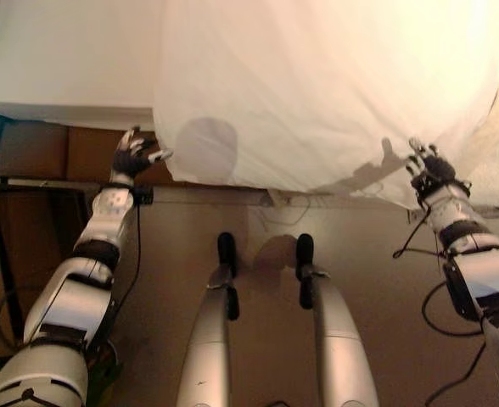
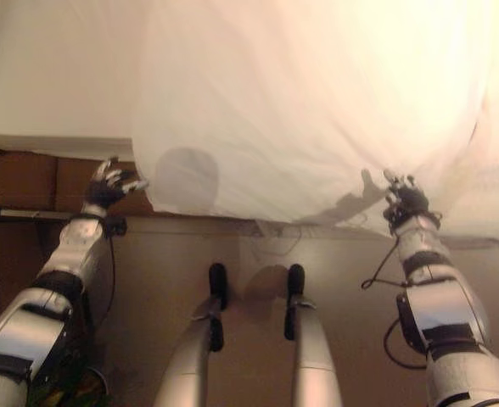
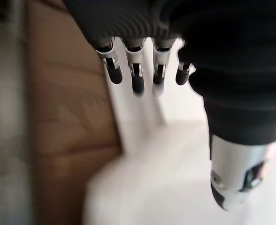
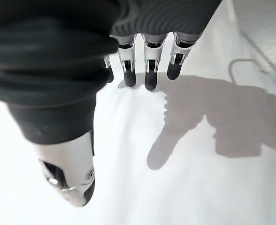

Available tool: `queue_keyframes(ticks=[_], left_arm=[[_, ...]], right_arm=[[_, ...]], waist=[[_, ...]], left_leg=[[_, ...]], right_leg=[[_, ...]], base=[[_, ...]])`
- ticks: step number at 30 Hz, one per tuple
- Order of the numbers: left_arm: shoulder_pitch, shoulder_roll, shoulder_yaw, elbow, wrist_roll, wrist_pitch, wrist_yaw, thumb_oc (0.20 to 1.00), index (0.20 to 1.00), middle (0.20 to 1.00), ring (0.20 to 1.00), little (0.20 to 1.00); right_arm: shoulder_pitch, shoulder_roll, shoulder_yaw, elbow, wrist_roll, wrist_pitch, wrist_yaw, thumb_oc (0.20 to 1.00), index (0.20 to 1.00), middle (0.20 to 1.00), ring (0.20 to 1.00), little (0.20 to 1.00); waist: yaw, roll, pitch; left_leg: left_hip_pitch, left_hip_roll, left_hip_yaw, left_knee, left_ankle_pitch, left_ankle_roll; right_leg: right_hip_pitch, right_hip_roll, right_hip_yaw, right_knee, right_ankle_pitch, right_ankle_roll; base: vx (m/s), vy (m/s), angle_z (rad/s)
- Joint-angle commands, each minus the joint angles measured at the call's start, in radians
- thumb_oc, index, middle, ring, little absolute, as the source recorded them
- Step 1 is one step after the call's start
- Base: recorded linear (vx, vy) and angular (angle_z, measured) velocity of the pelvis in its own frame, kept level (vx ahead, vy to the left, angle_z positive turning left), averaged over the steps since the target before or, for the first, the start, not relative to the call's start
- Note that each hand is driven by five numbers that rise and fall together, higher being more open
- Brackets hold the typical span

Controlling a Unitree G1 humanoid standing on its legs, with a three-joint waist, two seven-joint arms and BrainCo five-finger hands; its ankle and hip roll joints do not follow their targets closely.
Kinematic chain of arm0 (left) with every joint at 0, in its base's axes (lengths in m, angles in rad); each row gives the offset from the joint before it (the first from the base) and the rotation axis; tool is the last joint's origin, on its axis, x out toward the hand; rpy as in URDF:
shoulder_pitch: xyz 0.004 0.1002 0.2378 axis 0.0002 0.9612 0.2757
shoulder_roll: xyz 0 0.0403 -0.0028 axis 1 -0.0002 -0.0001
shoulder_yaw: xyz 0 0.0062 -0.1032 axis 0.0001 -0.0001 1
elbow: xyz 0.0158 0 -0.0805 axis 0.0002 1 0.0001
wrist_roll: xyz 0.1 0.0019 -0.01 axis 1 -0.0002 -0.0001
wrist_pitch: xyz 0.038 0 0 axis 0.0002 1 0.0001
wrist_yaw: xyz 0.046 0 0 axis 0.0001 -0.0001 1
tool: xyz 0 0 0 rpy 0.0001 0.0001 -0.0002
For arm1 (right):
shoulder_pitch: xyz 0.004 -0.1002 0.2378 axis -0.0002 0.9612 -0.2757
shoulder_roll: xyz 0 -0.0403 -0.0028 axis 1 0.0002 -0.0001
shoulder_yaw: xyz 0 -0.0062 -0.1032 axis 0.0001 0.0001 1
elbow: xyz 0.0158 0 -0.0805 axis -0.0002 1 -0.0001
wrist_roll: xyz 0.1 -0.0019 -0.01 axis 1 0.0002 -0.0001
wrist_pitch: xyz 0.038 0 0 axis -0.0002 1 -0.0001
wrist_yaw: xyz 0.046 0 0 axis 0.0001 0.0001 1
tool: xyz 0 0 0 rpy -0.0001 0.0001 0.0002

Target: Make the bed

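A white sheet covers most of the bed and hangs down over its near edge. The bare white mattress shows at the far left. My left hand is raised just left of the sheet's hanging corner, open, fingers straight with nothing between them and the thumb. My right hand hovers at the sheet's lower edge on the right, open as well; in the right wrist view its fingers point at the white cloth without holding it.
A brown bed frame runs below the mattress at the left, with a dark piece of furniture beside my left arm. Tan floor lies in front of the bed.
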Motion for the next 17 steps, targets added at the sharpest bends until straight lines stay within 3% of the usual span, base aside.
queue_keyframes(ticks=[1, 6, 7, 11, 13, 17], left_arm=[[0.058, -0.079, 0.063, 0.087, -0.011, -0.008, -0.028, 1.0, 1.0, 1.0, 1.0, 1.0], [0.166, -0.159, 0.051, 0.12, 0.019, 0.006, -0.071, 1.0, 1.0, 1.0, 1.0, 1.0], [0.223, -0.208, 0.049, 0.139, 0.047, 0.019, -0.094, 1.0, 1.0, 1.0, 1.0, 1.0], [0.295, -0.278, 0.055, 0.195, 0.058, 0.058, -0.134, 1.0, 1.0, 1.0, 1.0, 1.0], [0.359, -0.328, 0.053, 0.254, 0.096, 0.088, -0.172, 1.0, 1.0, 1.0, 1.0, 1.0], [0.422, -0.385, 0.048, 0.295, 0.158, 0.107, -0.186, 1.0, 1.0, 1.0, 1.0, 1.0]], right_arm=[[0.116, 0.005, -0.054, 0.022, 0.024, -0.04, 0.013, 1.0, 1.0, 1.0, 1.0, 1.0], [0.267, 0.073, -0.088, 0.003, -0.015, -0.041, 0.045, 1.0, 1.0, 1.0, 1.0, 1.0], [0.343, 0.141, -0.111, -0.021, 0.004, -0.046, 0.075, 1.0, 1.0, 1.0, 1.0, 1.0], [0.452, 0.232, -0.097, -0.049, -0.043, -0.039, 0.113, 1.0, 1.0, 1.0, 1.0, 1.0], [0.539, 0.298, -0.108, -0.065, -0.052, -0.034, 0.13, 1.0, 1.0, 1.0, 1.0, 1.0], [0.635, 0.369, -0.118, -0.041, -0.071, -0.017, 0.135, 1.0, 1.0, 1.0, 1.0, 1.0]], waist=[[0.001, 0.019, -0.099], [-0.002, 0.006, -0.146], [-0.007, -0.004, -0.177], [-0.02, -0.021, -0.222], [-0.035, -0.037, -0.283], [-0.045, -0.055, -0.353]], left_leg=[[0.085, -0.011, 0.005, -0.081, -0.002, -0.055], [0.241, 0.004, 0.0, -0.22, 0.041, -0.051], [0.294, 0.011, -0.004, -0.25, 0.045, -0.047], [0.353, 0.023, 0.002, -0.255, 0.03, -0.048], [0.406, 0.032, 0.021, -0.255, 0.007, -0.046], [0.493, 0.051, 0.048, -0.255, -0.019, -0.041]], right_leg=[[0.153, -0.028, 0.023, -0.243, 0.102, 0.112], [0.299, -0.018, 0.009, -0.34, 0.132, 0.119], [0.353, -0.012, 0.006, -0.367, 0.136, 0.12], [0.432, -0.013, 0.013, -0.437, 0.154, 0.121], [0.492, -0.016, 0.033, -0.506, 0.185, 0.134], [0.564, -0.009, 0.056, -0.514, 0.174, 0.134]], base=[[0.08, -0.033, 0.08], [0.1, -0.023, 0.01], [0.11, -0.025, -0.02], [0.09, 0.011, 0.02], [0.1, 0.046, -0.07], [0.14, 0.041, -0.29]])
